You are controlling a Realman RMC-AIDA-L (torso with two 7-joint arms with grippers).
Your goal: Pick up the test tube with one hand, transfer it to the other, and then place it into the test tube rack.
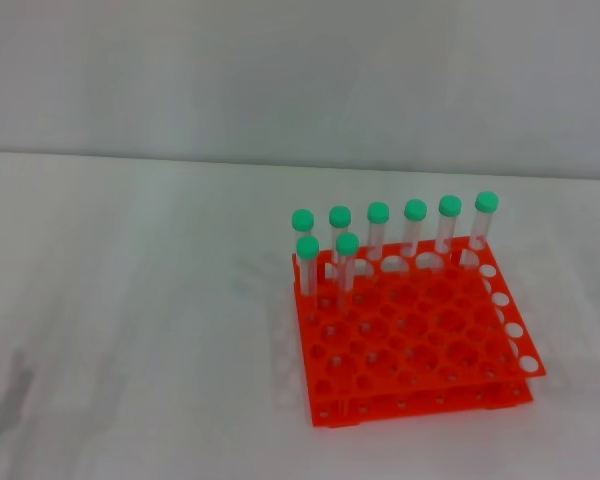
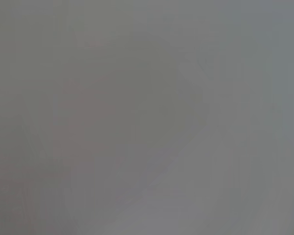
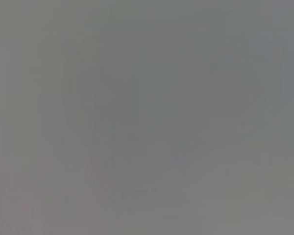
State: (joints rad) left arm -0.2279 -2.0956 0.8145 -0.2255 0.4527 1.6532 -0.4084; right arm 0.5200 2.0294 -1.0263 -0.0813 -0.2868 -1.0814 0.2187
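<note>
The orange-red test tube rack [image 1: 420, 350] stands on the white table, right of centre in the head view. Several clear test tubes with green caps stand upright in its holes. A row of them fills the far edge, from one at the left [image 1: 302, 222] to one at the right corner [image 1: 485, 205]. Two more stand in the second row near the rack's left side. No tube lies loose on the table. Neither gripper shows in the head view. Both wrist views show only a plain grey surface.
The white table [image 1: 130, 330] stretches to the left and in front of the rack. Its far edge meets a pale wall [image 1: 280, 70]. A faint dark shadow lies at the near left corner [image 1: 10, 400].
</note>
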